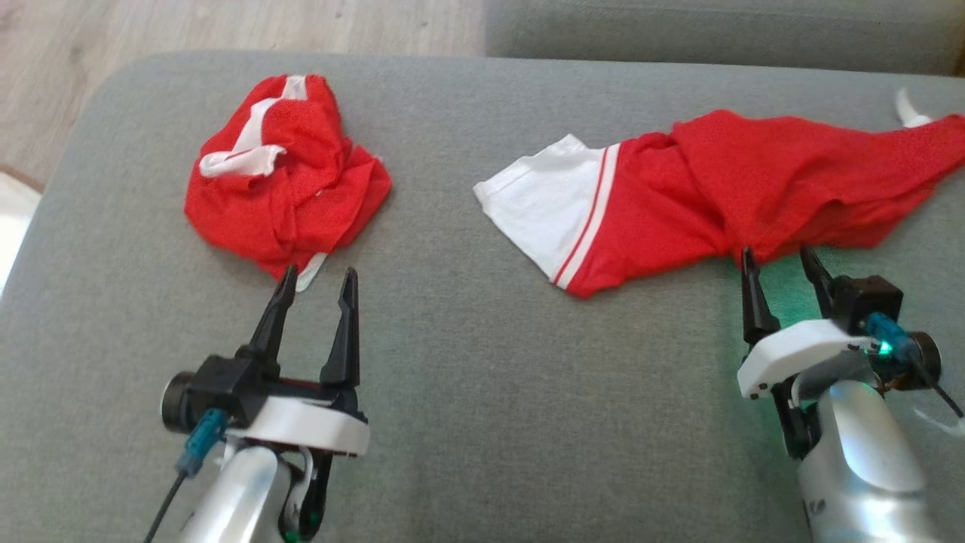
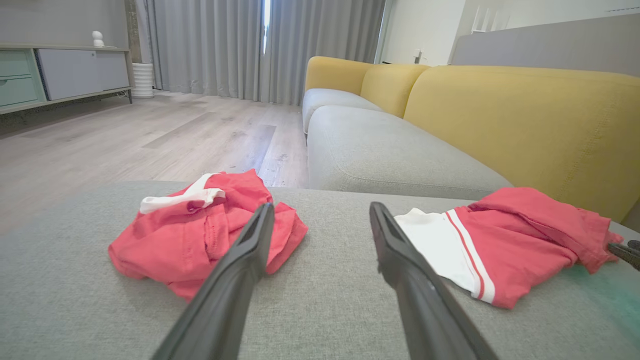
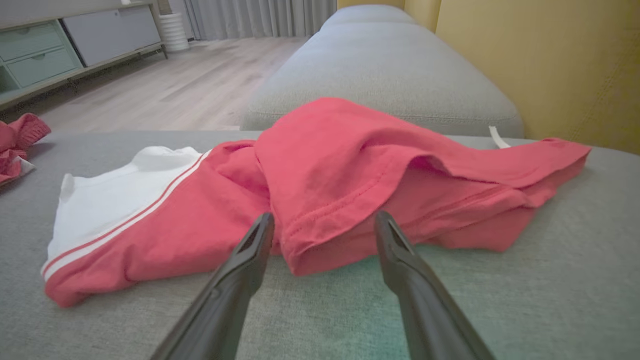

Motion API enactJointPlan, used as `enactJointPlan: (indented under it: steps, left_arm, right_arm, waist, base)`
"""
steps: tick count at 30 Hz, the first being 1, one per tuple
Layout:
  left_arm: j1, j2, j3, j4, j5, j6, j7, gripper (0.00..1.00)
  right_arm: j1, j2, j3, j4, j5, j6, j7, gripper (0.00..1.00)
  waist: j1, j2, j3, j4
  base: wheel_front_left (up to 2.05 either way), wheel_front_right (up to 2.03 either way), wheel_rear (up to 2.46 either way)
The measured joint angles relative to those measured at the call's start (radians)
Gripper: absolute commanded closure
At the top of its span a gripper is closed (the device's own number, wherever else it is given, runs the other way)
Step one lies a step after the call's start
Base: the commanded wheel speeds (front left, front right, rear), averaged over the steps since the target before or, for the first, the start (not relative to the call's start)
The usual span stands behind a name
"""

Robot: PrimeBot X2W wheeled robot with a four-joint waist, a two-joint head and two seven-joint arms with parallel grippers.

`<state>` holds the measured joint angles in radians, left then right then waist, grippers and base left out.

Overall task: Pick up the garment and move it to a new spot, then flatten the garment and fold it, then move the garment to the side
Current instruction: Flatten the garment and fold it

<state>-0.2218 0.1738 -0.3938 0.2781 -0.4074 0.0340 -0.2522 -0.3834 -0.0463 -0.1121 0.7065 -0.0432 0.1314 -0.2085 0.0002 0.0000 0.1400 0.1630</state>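
Right gripper [image 1: 776,260], fingers open and empty, should pinch deep on the near hem of the red T-shirt [image 1: 754,173]; left gripper [image 1: 319,275] hangs open.

Head view's right edge cuts off the red-and-white garment [image 1: 754,181]. Right wrist view's left edge cuts the crumpled red garment [image 3: 17,145]. The white object [image 2: 97,38] on the sideboard [image 2: 75,70] is too small to tell.

Bare cushion [image 1: 452,339] lane between crumpled garment [image 1: 286,181] and spread garment [image 1: 716,188]; yellow backrest [image 2: 525,115] walls beyond latter.
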Motion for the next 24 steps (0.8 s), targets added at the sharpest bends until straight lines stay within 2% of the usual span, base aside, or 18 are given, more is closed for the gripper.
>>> enactJointPlan:
  steps: [8,9,10,11,17,24]
  left_arm:
    - [-0.020,-0.024,0.018,0.016,0.022,-0.018,0.000,0.00]
    - [-0.020,-0.026,0.022,0.016,0.023,-0.020,0.000,0.00]
    - [-0.020,-0.027,0.029,0.018,0.027,-0.023,0.000,0.00]
    - [-0.020,-0.027,0.036,0.020,0.030,-0.025,0.000,0.00]
    - [-0.018,-0.030,0.061,0.039,0.030,-0.034,0.000,0.00]
    - [-0.011,-0.046,0.081,0.040,0.039,-0.037,0.000,0.00]
  right_arm:
    - [-0.089,0.000,-0.052,0.151,-0.065,0.000,-0.024,0.00]
    - [-0.096,0.000,-0.054,0.163,-0.068,0.000,-0.030,0.29]
    - [-0.102,0.000,-0.057,0.173,-0.071,0.000,-0.030,0.97]
    - [-0.108,0.000,-0.058,0.182,-0.071,0.000,-0.031,1.00]
    - [-0.117,0.000,-0.057,0.198,-0.071,0.000,-0.039,1.00]
    - [-0.040,-0.002,-0.099,0.127,-0.114,0.000,-0.038,1.00]
  waist:
    - [-0.0001,0.0000,0.028,0.034]
    - [-0.0001,0.0000,0.028,0.034]
    - [0.0000,0.0000,0.027,0.034]
    - [-0.0001,0.0000,0.026,0.032]
    - [0.0000,0.0000,0.012,-0.010]
    - [-0.0002,0.0000,-0.027,-0.076]
  base:
    - [0.00,0.00,0.00]
    - [0.00,0.00,0.00]
    - [0.00,0.00,0.00]
    - [0.00,0.00,0.00]
    - [0.00,0.00,0.00]
    - [0.00,0.00,0.00]
